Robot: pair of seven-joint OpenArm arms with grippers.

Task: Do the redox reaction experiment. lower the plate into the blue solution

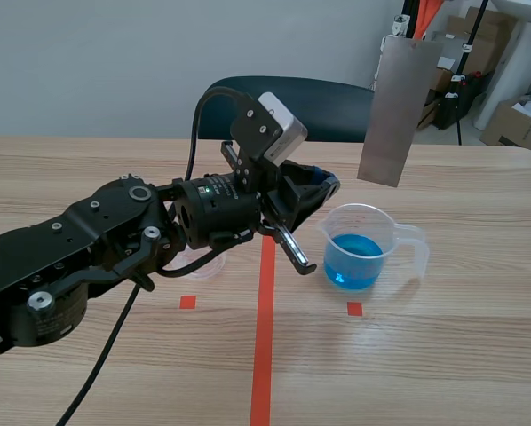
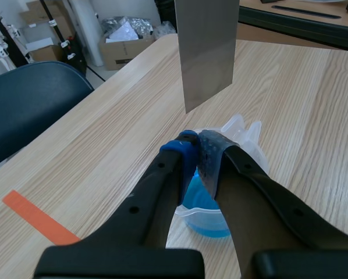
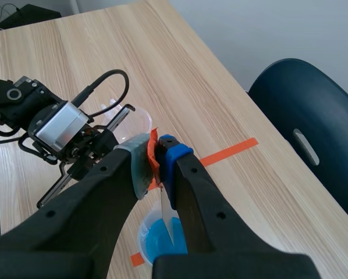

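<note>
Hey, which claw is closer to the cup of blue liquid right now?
Left. The left claw sits shut right beside the rim of the cup. The right claw is high above the cup, gripping the metal plate that hangs over it.

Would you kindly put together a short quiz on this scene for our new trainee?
1. True or false: the metal plate already dips into the blue solution.
2. Fill in: the left pincer has its fingers ___, with nothing between them.
3. Which pincer grips the plate? A) left B) right C) neither

Key: 1 false, it hangs above the beaker of solution. 2 shut. 3 B, the right pincer.
</note>
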